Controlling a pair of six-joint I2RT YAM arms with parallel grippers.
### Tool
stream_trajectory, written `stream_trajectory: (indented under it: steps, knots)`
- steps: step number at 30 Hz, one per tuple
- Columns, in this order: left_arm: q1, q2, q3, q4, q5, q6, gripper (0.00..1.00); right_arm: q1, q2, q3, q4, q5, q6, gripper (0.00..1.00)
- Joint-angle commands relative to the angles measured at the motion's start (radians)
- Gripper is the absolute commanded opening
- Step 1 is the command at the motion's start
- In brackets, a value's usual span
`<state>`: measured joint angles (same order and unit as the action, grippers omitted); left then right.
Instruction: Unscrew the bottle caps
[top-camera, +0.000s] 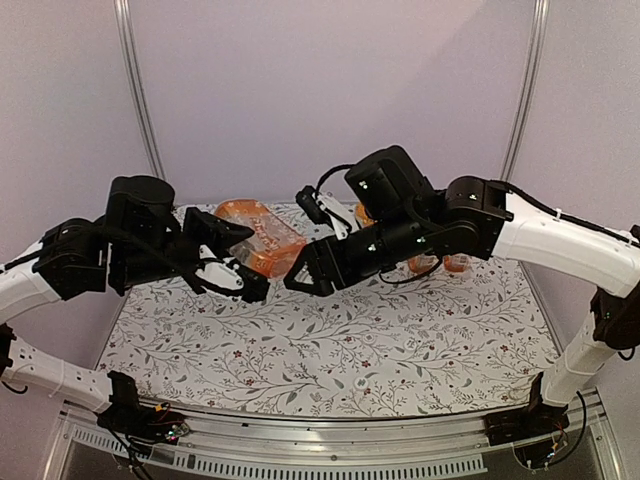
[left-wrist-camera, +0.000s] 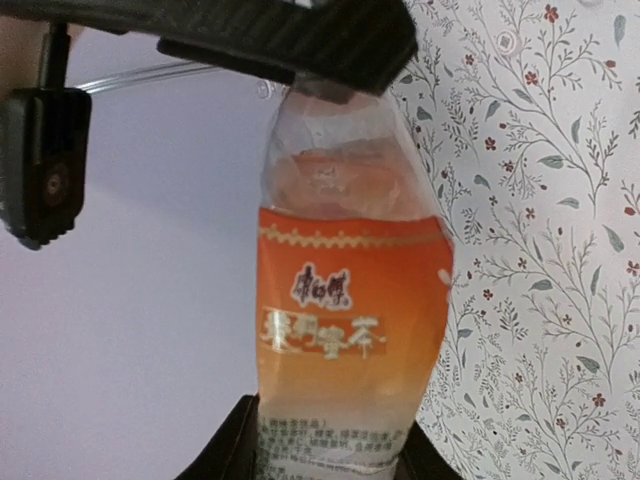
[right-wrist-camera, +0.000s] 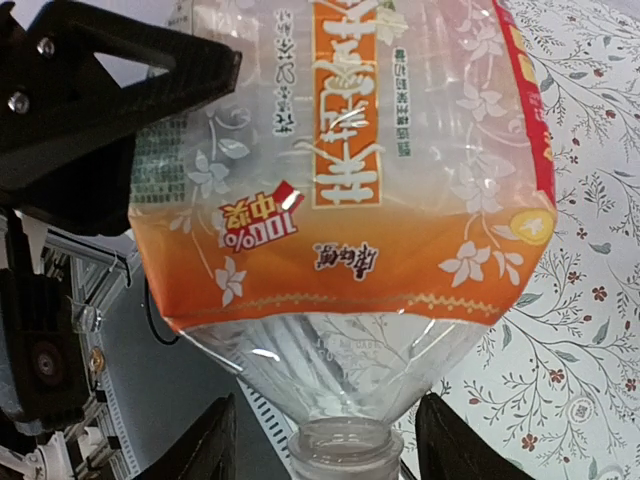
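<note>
One squat bottle (top-camera: 262, 235) with an orange label is held clear of the table (top-camera: 330, 350), lying roughly level above the far edge and left of centre, between the two arms. The left gripper (left-wrist-camera: 325, 465) is closed on the base end of this bottle; in the left wrist view its two dark fingers (left-wrist-camera: 228, 452) are seen pressed against either side of the bottle below the orange label (left-wrist-camera: 350, 310). The right gripper (right-wrist-camera: 325, 460) is positioned at the opposite end, where the clear shoulder narrows to the neck (right-wrist-camera: 345, 440). Its jaws are set partly apart on either side of the neck, and a gap is visible between the neck and the finger on the left of the right wrist view. The cap itself lies beyond the lower border of that view and is covered by a black finger in the left wrist view, so it cannot be determined whether the cap is fitted or touched. Further bottles (top-camera: 445, 263) are partly visible near the far right corner of the table, behind the right arm.
</note>
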<state>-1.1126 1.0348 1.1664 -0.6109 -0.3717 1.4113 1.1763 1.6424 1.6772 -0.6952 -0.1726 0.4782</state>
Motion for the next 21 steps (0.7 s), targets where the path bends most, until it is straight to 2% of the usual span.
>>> stream_trajectory:
  steps: [1,3,7,9,11,14,17,21]
  knots:
    - [0.0,0.037,0.062,-0.057,-0.038,-0.189,0.22,0.001,-0.101,0.004,0.034,0.116,-0.047,0.77]
    - [0.004,0.057,0.105,-0.095,-0.034,-0.306,0.2,0.001,-0.144,-0.025,0.055,0.149,-0.076,0.82]
    - [0.027,0.126,0.246,-0.238,0.021,-0.647,0.19,0.003,-0.249,-0.113,0.155,0.183,-0.143,0.83]
    - [0.045,0.166,0.329,-0.333,0.096,-0.81,0.18,0.003,-0.294,-0.153,0.195,0.217,-0.19,0.83]
    - [0.052,0.192,0.388,-0.418,0.216,-0.912,0.19,0.003,-0.324,-0.171,0.205,0.233,-0.23,0.85]
    - [0.051,0.19,0.42,-0.45,0.356,-0.973,0.19,-0.028,-0.337,-0.145,0.193,0.157,-0.248,0.87]
    - [0.051,0.187,0.428,-0.448,0.357,-0.977,0.19,-0.051,-0.315,-0.091,0.147,0.108,-0.221,0.85]
    - [0.051,0.177,0.414,-0.433,0.325,-0.96,0.19,-0.053,-0.284,-0.043,0.109,0.088,-0.213,0.76]
